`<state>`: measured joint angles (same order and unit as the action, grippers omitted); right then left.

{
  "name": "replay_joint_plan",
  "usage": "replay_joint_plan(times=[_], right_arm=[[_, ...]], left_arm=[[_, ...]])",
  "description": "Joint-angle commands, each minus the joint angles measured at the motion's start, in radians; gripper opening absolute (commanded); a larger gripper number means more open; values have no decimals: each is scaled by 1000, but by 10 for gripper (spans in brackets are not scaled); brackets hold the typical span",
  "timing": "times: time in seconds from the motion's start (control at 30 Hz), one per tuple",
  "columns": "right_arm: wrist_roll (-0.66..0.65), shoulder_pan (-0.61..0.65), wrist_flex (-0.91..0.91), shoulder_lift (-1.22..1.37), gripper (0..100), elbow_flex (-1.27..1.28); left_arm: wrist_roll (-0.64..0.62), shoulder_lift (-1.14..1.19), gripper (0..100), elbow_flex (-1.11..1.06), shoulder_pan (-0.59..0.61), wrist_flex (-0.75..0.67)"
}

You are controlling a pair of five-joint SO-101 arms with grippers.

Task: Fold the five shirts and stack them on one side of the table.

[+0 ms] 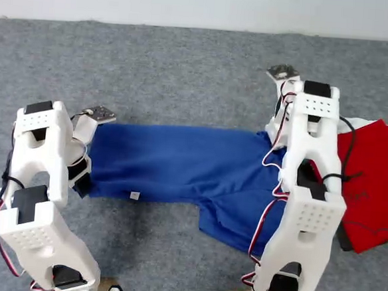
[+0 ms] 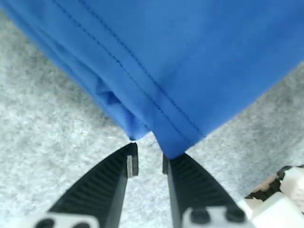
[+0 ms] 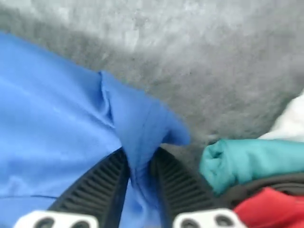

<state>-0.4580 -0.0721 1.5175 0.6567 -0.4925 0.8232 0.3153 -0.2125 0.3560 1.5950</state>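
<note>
A blue shirt [image 1: 179, 164] lies spread across the grey table [image 1: 186, 65], with one sleeve pointing toward the near edge. At its left hem is my left gripper [image 1: 82, 177]. In the left wrist view that gripper [image 2: 149, 159] is narrowly open; the hem's corner [image 2: 171, 149] rests at one fingertip and bare table shows in the gap. My right gripper [image 3: 139, 164] is shut on a pinched fold of the blue shirt [image 3: 57, 123] at its far right edge, where the right arm [image 1: 304, 193] stands.
A red shirt [image 1: 370, 191] lies at the right side of the table, partly under the right arm. Beside it in the right wrist view are a bunched teal shirt [image 3: 251, 159] and white cloth [image 3: 292, 126].
</note>
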Motion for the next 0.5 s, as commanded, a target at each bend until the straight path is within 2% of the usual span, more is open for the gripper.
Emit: replay_joint_plan(times=[0.0,0.17,0.37,0.47], right_arm=[[-11,22,51,-1,193,-46],[-11,27,67,-53,221,-117],[-8,47,260,-209,221,-284],[17,64,280,-289,221,-238]], left_arm=[[17,-6,94,2,5,2],[17,-6,94,2,5,2],[15,-6,94,2,5,2],[15,-15,94,5,6,2]])
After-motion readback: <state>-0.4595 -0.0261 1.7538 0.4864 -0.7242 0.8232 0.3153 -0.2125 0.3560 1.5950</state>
